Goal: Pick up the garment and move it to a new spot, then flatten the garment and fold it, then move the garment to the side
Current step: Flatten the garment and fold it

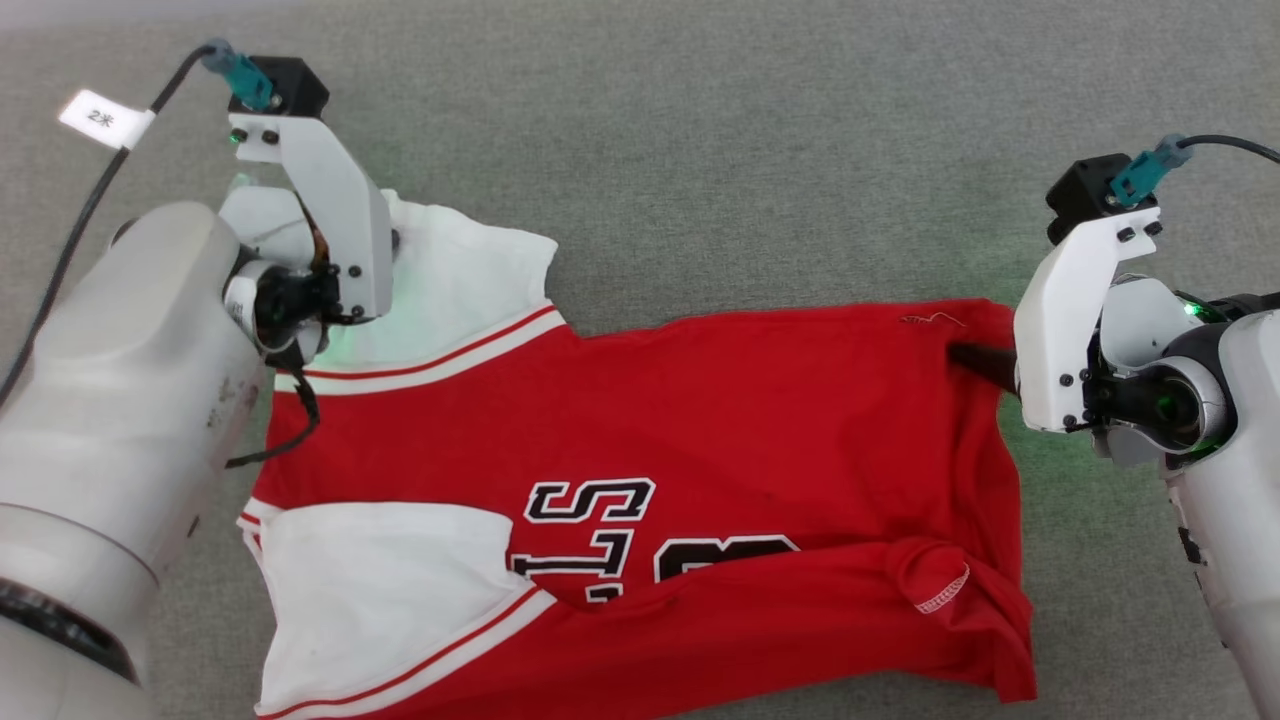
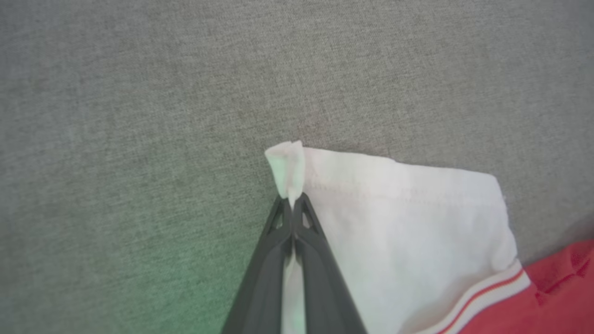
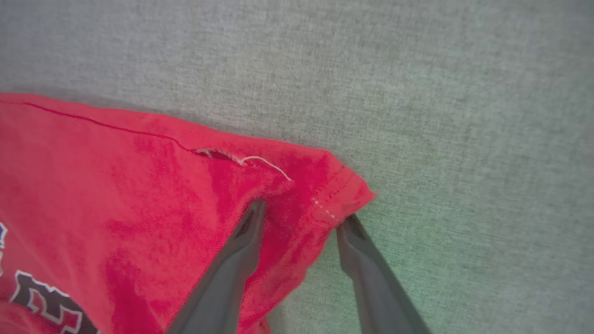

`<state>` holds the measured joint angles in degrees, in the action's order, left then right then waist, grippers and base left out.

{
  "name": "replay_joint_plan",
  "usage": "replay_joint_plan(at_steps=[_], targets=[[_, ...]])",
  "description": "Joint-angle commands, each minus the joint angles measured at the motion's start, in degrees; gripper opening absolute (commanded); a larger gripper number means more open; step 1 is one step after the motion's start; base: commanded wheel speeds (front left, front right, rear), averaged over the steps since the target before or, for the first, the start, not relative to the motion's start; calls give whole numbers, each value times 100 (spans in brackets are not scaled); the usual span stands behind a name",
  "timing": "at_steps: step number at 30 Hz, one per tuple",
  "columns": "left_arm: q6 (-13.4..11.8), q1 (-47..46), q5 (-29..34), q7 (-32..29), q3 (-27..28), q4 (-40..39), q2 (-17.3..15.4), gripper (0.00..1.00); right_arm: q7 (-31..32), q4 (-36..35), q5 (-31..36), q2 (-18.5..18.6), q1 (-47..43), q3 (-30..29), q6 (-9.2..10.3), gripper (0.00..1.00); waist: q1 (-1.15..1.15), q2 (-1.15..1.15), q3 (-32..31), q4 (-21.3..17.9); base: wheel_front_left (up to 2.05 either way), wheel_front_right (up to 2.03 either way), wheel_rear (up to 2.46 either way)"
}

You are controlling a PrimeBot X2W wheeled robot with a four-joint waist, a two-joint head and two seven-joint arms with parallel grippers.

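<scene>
Garment lay spread on the grey mat. At its sleeve tip the left gripper was clamped on a thin white pinch; at its hem corner the right gripper straddled the fabric, jaws apart. Any pull now could slip that small pinch free, skewing it.

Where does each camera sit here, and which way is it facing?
Head view: on the head, looking down at the garment on the grey surface; left forearm and right forearm show.
Left wrist view: on the left wrist, looking along the left claw, shut on the white sleeve corner.
Right wrist view: on the right wrist, along the right claw, open at the red hem corner.
Shared: all see the garment.
</scene>
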<state>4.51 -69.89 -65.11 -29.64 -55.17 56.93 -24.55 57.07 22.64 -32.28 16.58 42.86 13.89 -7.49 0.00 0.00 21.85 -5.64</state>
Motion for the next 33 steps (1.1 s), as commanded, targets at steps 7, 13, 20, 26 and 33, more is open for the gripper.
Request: replay_joint_plan(at_steps=[7,13,20,26,33], targets=[[174,-24,-193,253,162,180,49,0,-133,291,-373,295,202,279,0,0,0,0,-176,141,0,0,0],[263,-3,-332,447,262,164,-63,0,-695,257,-562,515,230,452,0,0,0,0,-471,285,0,0,0],[306,163,-506,580,320,-69,-195,0,-1249,134,-855,815,28,868,0,0,0,0,-825,475,0,0,0],[299,509,-645,539,240,-691,-476,0,-1703,-142,-1141,1227,-183,1411,0,0,0,0,-1179,642,0,0,0],[243,1100,-795,441,169,-1530,-917,0,-2065,-704,-1574,1801,-544,2103,0,0,0,0,-1532,793,0,0,0]])
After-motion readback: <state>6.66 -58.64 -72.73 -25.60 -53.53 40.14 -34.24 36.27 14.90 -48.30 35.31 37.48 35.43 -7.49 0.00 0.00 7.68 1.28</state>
